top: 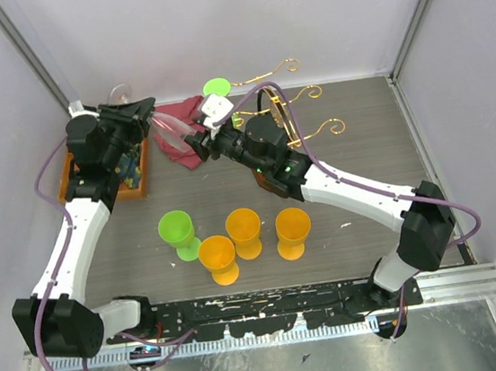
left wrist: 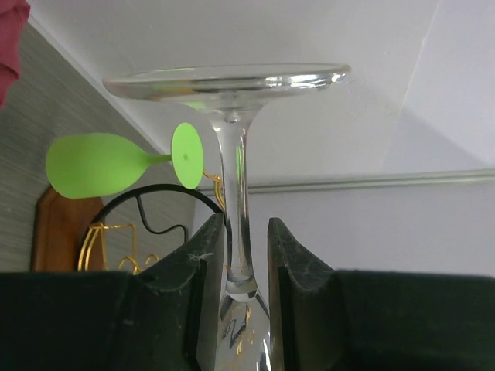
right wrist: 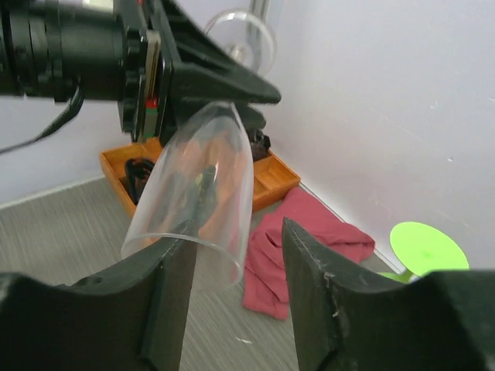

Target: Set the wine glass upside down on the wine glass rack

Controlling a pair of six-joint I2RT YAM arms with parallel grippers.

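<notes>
The clear, thin-stemmed wine glass (left wrist: 236,178) hangs tilted above the table's far left, its stem pinched by the left gripper (left wrist: 246,247), while the right gripper (right wrist: 232,247) stands spread about the bowl's rim. Beside it the gold wire wine glass rack (top: 301,97) carries a lime goblet (left wrist: 97,164); a maroon cloth (top: 184,143) and an orange tray (right wrist: 271,178) lie near. Four coloured goblets (top: 245,231) stand on the grey wood-grain table (top: 362,153) between white walls (top: 300,16).

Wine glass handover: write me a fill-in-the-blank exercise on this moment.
The left claw grips the clear wine glass by its ____.
The right claw stands open around its ____.
The lone goblet beside the three orange goblets is ____.
Missing: stem; bowl; green.
</notes>
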